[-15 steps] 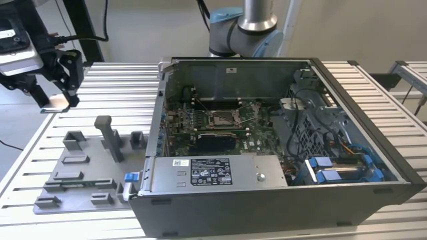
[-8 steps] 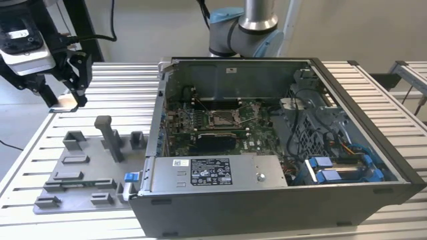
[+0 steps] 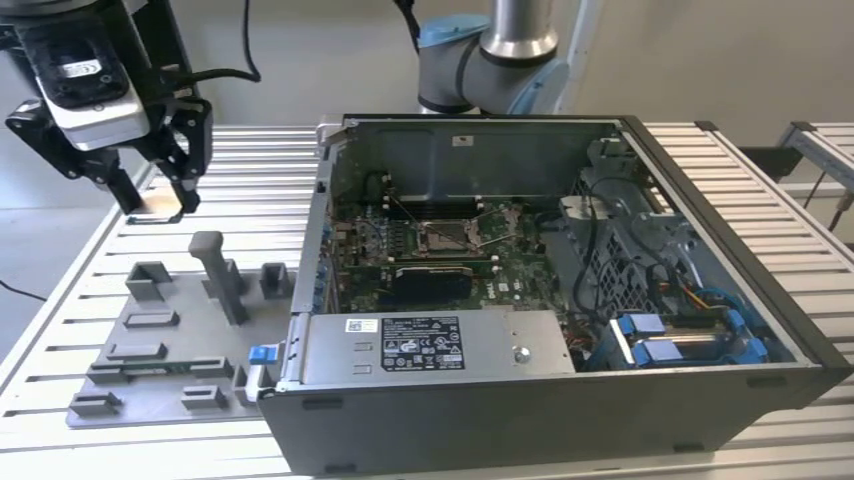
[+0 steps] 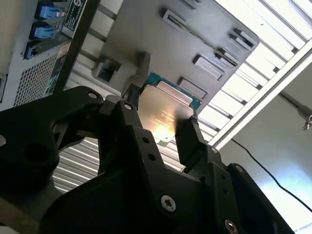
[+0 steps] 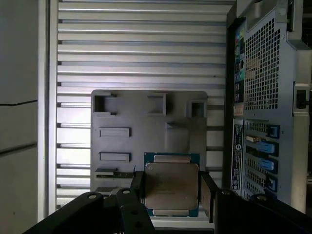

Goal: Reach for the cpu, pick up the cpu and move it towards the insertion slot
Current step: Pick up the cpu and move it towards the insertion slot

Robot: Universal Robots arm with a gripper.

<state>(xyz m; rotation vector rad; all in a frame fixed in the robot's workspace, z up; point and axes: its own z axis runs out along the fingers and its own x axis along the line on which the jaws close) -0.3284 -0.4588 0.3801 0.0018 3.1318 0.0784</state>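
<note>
The cpu [image 5: 171, 187] is a thin square chip with a silvery top and a green edge. My gripper [image 5: 171, 194] is shut on it, one black finger on each of two opposite sides. The second wrist view shows the same hold, with the cpu [image 4: 165, 108] lit between the fingers [image 4: 189, 134]. In the exterior view my gripper [image 3: 160, 207] hangs above the slatted table, beyond the grey fixture [image 3: 174, 340] and on the exterior view's left of the case. The insertion slot [image 3: 441, 235], a small square socket with a shiny frame, lies in the green motherboard [image 3: 514, 262] inside the open case.
The open computer case [image 3: 561, 400] fills the middle and right of the table, its walls standing above the motherboard. The grey fixture [image 5: 146, 126] carries an upright post [image 3: 220, 275] and low blocks. The arm's base [image 3: 494, 50] rises behind the case.
</note>
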